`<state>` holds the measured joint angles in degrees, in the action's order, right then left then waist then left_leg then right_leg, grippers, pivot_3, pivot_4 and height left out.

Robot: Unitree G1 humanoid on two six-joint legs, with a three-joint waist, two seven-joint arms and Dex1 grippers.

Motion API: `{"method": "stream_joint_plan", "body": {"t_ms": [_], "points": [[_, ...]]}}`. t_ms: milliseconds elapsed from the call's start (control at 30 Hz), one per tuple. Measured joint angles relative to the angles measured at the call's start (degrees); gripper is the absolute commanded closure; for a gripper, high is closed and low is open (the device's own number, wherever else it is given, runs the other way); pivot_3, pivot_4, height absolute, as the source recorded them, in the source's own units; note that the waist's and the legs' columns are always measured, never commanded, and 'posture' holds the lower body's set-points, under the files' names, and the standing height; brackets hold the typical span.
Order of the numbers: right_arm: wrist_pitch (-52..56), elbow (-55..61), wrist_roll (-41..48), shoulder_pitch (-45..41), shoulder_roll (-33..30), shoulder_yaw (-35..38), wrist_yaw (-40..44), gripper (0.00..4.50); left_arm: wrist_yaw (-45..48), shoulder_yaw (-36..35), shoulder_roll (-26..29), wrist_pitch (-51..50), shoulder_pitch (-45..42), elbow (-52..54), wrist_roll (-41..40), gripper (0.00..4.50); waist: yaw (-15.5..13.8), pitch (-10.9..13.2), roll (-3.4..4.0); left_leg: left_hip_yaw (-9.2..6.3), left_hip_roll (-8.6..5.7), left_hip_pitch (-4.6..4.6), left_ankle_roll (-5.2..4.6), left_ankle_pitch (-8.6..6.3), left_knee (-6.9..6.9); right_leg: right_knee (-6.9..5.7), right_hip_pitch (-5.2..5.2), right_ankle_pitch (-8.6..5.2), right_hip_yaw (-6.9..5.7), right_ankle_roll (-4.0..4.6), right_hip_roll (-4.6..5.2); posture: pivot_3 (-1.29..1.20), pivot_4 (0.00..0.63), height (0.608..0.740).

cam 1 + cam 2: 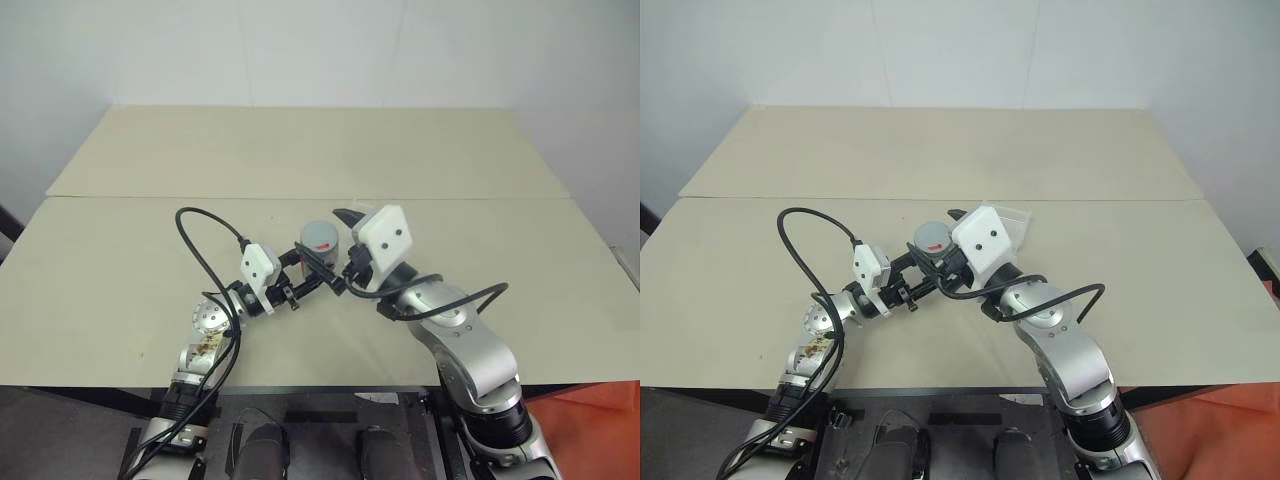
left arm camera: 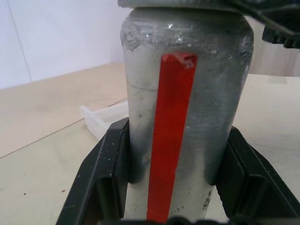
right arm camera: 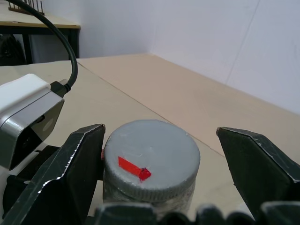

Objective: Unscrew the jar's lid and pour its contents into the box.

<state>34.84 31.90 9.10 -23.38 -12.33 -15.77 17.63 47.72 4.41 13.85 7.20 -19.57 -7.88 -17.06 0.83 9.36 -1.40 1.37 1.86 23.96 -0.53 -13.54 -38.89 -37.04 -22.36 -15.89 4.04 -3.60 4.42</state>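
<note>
Your left gripper (image 2: 168, 187) clamps the jar (image 2: 185, 112); your right gripper (image 3: 164, 159) straddles the lid (image 3: 151, 159), jaws open. Lid on; unscrewing and pouring into the box (image 2: 101, 119) remain.

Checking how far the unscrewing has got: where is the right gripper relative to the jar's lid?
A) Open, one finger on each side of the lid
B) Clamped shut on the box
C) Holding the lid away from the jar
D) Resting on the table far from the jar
A: the right gripper stands open with its fingers either side of the lid, which sits on the jar held by the left gripper.
</note>
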Motion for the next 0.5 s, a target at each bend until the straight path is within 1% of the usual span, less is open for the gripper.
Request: {"method": "stream_joint_plan", "body": {"t_ms": [267,367,467,500], "points": [[0.0,-1.0,-1.1,0.0,1.9,-0.2,-0.9,0.05,-0.3,0.0,-0.4,0.0,0.0,0.0,0.0,2.37,0.0,0.0,0.00,0.00,0.00,0.00,0.00,0.00,0.00,0.00,0.00,0.00,0.00,0.00,0.00,0.00,0.150,0.740],[0.0,-1.1,-0.9,0.0,2.2,0.4,-0.7,0.63,-0.4,0.0,-0.5,0.0,0.0,0.0,0.0,2.37,0.0,0.0,0.00,0.00,0.00,0.00,0.00,0.00,0.00,0.00,0.00,0.00,0.00,0.00,0.00,0.00,0.150,0.740],[0.0,-1.4,-0.1,0.0,2.4,0.6,-0.2,1.61,-0.5,0.0,-0.6,0.0,0.0,0.0,0.0,2.37,0.0,0.0,0.00,0.00,0.00,0.00,0.00,0.00,0.00,0.00,0.00,0.00,0.00,0.00,0.00,0.00,0.150,0.740],[0.0,-1.5,0.0,0.0,2.3,0.6,-0.2,1.72,-0.5,0.0,-0.7,0.0,0.0,0.0,0.0,2.37,0.0,0.0,0.00,0.00,0.00,0.00,0.00,0.00,0.00,0.00,0.00,0.00,0.00,0.00,0.00,0.00,0.150,0.740]]}}
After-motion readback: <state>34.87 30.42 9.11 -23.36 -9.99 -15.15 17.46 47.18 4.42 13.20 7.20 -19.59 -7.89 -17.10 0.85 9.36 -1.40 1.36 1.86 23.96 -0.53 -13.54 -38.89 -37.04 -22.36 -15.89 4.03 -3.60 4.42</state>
